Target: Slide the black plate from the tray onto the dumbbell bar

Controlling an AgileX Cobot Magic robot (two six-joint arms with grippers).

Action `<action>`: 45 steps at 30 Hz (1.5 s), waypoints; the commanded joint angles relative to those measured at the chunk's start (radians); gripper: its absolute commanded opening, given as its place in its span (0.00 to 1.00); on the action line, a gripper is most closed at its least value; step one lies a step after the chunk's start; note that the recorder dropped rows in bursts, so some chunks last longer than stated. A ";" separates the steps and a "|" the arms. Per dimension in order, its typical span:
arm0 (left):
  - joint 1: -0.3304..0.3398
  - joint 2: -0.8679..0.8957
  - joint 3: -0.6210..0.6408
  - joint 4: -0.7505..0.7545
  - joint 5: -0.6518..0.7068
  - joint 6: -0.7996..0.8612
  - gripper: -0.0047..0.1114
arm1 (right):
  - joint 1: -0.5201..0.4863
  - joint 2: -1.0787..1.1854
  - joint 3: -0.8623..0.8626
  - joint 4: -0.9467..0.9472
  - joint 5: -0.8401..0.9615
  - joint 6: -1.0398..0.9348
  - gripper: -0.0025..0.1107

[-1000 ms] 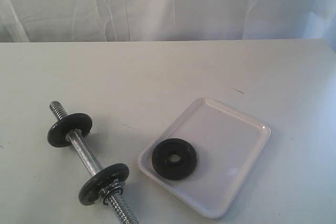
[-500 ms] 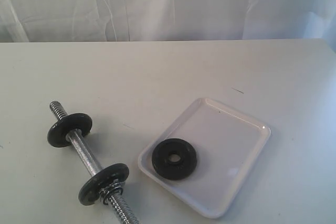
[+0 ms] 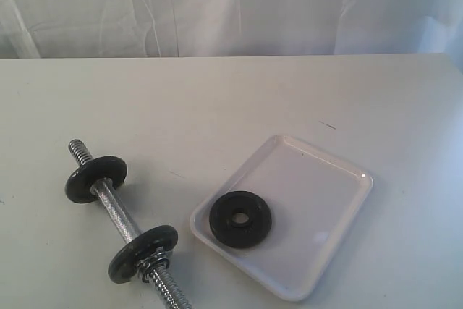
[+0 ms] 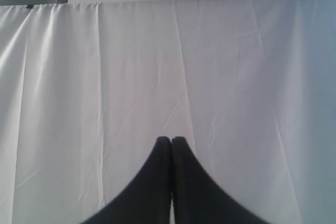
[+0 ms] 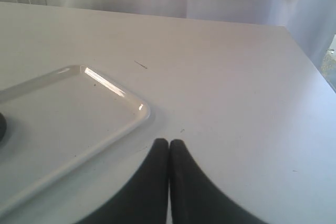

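On tray [image 3: 318,186], at its 8 o'clock end, plate [image 3: 241,219] lying flat, apart from bar [image 3: 116,211] at 9 o'clock; bar's near tip cropped. Pinched shut, holding nothing, outside exterior view: left gripper [image 4: 171,141] and right gripper [image 5: 168,142].

Black plate [image 3: 241,218]: laid flat in the near-left corner of the white tray [image 3: 325,197]. Dumbbell bar [image 3: 119,216]: laid diagonally, well left, two discs fitted.

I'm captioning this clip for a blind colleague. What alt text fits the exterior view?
A black plate lies flat in a white tray on a pale table, near the tray's corner closest to a chrome dumbbell bar lying to its left. The bar carries a far disc and a near disc. White cloth hangs behind.
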 commanded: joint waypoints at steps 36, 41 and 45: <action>-0.002 0.536 -0.425 -0.048 1.004 -0.161 0.04 | 0.001 -0.006 0.001 0.001 -0.003 -0.004 0.02; -0.076 0.700 -0.495 -0.055 1.013 -0.099 0.04 | 0.001 -0.006 0.001 0.001 -0.003 -0.004 0.02; -0.201 0.878 -0.582 -0.055 1.027 -0.080 0.04 | 0.001 -0.006 0.001 0.001 -0.003 -0.004 0.02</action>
